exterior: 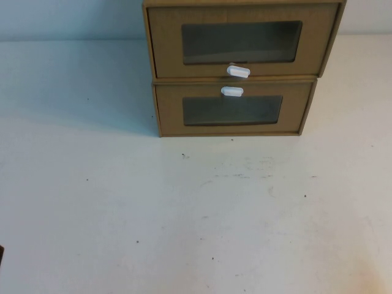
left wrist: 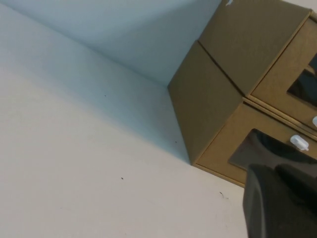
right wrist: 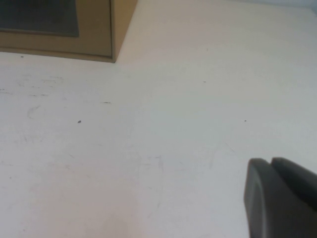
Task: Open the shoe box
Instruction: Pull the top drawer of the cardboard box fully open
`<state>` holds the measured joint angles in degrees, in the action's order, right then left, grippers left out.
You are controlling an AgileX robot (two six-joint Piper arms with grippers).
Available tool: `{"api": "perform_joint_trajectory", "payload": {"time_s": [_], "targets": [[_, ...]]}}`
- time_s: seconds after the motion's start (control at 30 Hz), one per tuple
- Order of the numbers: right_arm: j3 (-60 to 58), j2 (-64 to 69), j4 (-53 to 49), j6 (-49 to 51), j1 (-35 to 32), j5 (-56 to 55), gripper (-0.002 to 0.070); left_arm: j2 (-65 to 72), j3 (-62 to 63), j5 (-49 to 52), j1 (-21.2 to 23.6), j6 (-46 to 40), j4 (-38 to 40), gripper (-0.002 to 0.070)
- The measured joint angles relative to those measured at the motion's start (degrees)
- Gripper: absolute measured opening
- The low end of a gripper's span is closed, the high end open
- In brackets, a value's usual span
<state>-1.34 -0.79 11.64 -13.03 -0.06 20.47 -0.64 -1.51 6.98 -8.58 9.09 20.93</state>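
Facing two stacked shoe boxes [exterior: 171,113], left gripper [left wrist: 275,169] and right gripper [right wrist: 271,161] hang above the table [exterior: 184,214], fingers together.

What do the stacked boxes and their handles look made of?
Upper box and lower box: likely matte brown cardboard, flat panels. Handles: probably smooth white plastic, faintly shiny. Left gripper and shut right gripper hover above the table, touching neither.

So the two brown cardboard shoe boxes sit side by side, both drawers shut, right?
No, they are stacked: the high view shows the upper brown cardboard shoe box on the lower box, both drawers shut. The left tool and right tool are over the white table, clear of both.
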Motion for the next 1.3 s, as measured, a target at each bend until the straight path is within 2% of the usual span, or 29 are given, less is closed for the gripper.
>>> {"api": "perform_joint_trajectory", "payload": {"time_s": [0.17, 0.33, 0.53, 0.67, 0.8, 0.9, 1.13, 1.3], "targets": [[0.0, 0.0, 0.0, 0.0, 0.0, 0.0, -0.0014, 1.83, 3.5, 3.81, 0.0, -0.25, -0.14, -0.0004], [0.0, 0.0, 0.0, 0.0, 0.0, 0.0, -0.0013, 13.16, 14.37, 11.73, 0.0, -1.95, -2.42, -0.0004], [0.0, 0.0, 0.13, 0.0, 0.0, 0.0, -0.0014, 31.5, 30.2, 18.34, 0.0, -12.66, -3.13, -0.0004], [0.0, 0.0, 0.13, 0.0, 0.0, 0.0, -0.0014, 45.36, 46.93, 24.83, 0.0, -21.69, -1.5, -0.0004], [0.0, 0.0, 0.17, 0.0, 0.0, 0.0, -0.0013, 59.64, 65.96, 35.73, 0.0, -32.62, 4.77, -0.0004], [0.0, 0.0, 0.17, 0.0, 0.0, 0.0, -0.0013, 70.72, 80.65, 43.85, 0.0, -37.01, 9.51, -0.0004], [0.0, 0.0, 0.39, 0.0, 0.0, 0.0, -0.0014, 93.47, 117.08, 57.71, -2.56, -38.72, 13.61, -0.0004], [0.0, 0.0, 0.47, 0.0, 0.0, 0.0, -0.0014, 109.4, 140.02, 61.19, -5.96, -36.97, 13.95, -0.0004]]}}
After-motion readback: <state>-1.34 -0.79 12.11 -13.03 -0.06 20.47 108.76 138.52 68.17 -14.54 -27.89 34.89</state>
